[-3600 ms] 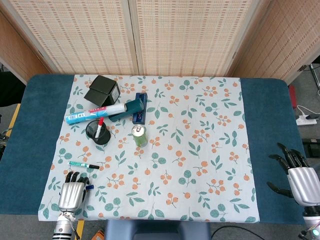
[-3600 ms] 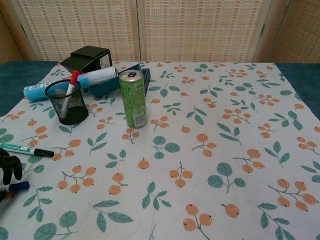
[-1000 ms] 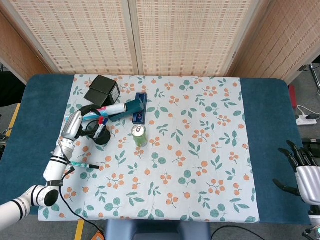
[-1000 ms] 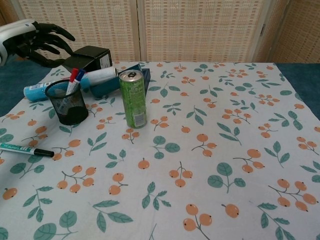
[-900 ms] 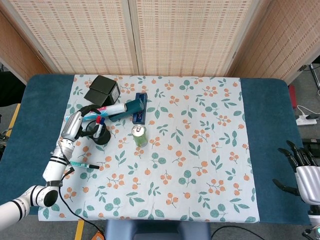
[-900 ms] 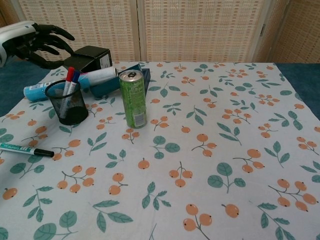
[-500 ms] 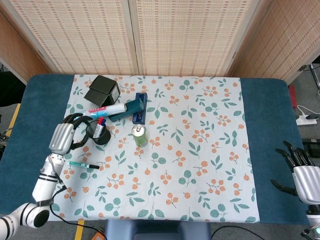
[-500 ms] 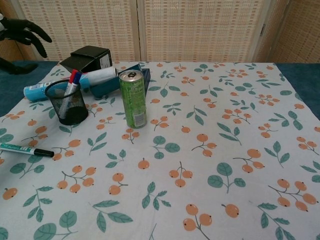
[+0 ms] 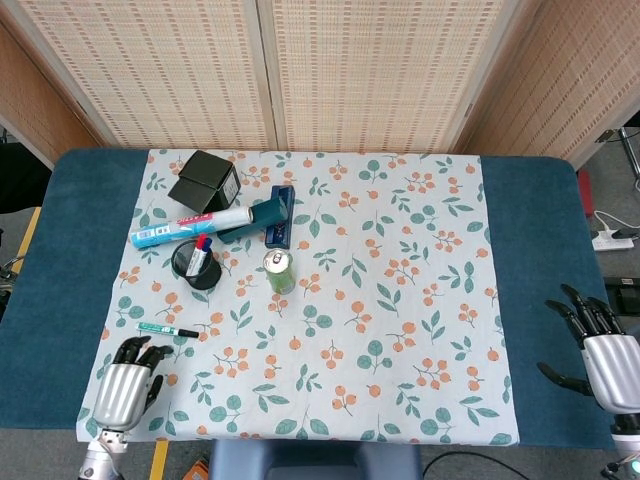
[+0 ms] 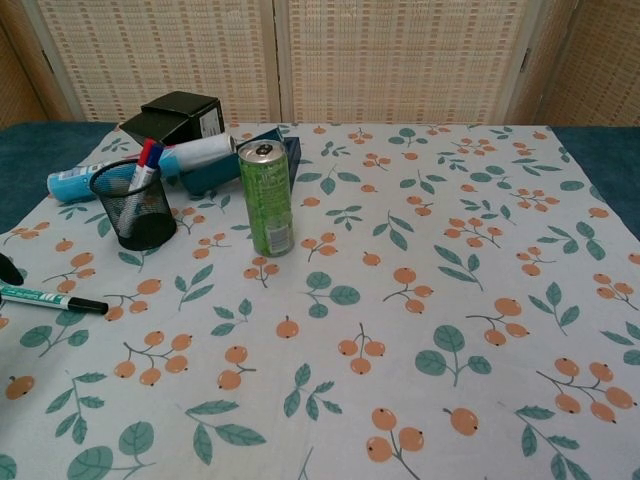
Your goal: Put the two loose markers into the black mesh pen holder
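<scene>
Resting on the bench (image 9: 40,290), the black mesh pen holder (image 9: 196,266) holds red and blue markers; a green marker (image 9: 167,329) lies nearer the left robot hand (image 9: 125,385), which hangs empty like the right robot hand (image 9: 598,358), fingers apart.

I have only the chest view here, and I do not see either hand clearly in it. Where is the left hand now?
Observer: In the head view the left hand is at the near left corner of the floral cloth, just on the near side of the green marker and not touching it.
Operator: Does it hold something?
Observer: No, its fingers are apart and nothing is in them.
Operator: And the right hand?
Observer: The right hand is over the bare blue tabletop, to the right of the cloth, with fingers spread and holding nothing.
</scene>
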{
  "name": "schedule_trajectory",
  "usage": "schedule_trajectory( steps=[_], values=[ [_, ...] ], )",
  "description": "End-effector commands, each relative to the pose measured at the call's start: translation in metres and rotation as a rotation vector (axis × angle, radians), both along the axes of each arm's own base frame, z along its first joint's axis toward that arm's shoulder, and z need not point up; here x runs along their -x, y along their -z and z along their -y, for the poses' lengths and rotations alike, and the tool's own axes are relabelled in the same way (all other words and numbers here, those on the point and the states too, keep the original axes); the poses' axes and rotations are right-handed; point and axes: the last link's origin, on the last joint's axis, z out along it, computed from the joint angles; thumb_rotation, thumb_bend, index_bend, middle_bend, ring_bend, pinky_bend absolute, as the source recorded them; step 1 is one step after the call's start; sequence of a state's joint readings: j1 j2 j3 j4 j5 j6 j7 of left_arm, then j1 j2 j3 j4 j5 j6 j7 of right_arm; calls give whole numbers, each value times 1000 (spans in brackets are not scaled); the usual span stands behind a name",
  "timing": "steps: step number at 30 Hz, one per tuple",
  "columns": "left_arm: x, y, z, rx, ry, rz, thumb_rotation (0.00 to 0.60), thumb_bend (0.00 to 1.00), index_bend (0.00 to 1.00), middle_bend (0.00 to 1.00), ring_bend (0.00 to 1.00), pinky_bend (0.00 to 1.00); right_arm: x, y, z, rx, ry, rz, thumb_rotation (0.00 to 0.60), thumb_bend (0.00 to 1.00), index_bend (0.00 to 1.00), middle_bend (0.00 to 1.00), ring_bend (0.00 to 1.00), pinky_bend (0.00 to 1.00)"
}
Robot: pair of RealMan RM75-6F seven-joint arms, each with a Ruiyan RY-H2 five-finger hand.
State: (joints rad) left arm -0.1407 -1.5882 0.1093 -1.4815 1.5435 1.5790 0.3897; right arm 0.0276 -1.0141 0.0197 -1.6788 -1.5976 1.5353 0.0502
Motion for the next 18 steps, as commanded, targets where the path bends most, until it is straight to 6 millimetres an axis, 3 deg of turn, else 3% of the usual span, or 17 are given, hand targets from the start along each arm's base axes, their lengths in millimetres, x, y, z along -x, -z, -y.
schedule_trajectory(
  steps=[1,9,18],
  values=[
    [-1,15,-12,17,2,-5,600,341,339,402,193,197,1,0,0,1,2,-1,600,57,203,35,155,118],
    [3,26,-42,29,-3,-34,600,341,334,385,193,197,2,2,2,-10,10,-7,600,57,207,36,155,118],
    [8,38,-59,61,-23,-42,600,341,331,370,193,197,2,5,4,-18,19,-16,600,57,213,35,155,118]
  ],
)
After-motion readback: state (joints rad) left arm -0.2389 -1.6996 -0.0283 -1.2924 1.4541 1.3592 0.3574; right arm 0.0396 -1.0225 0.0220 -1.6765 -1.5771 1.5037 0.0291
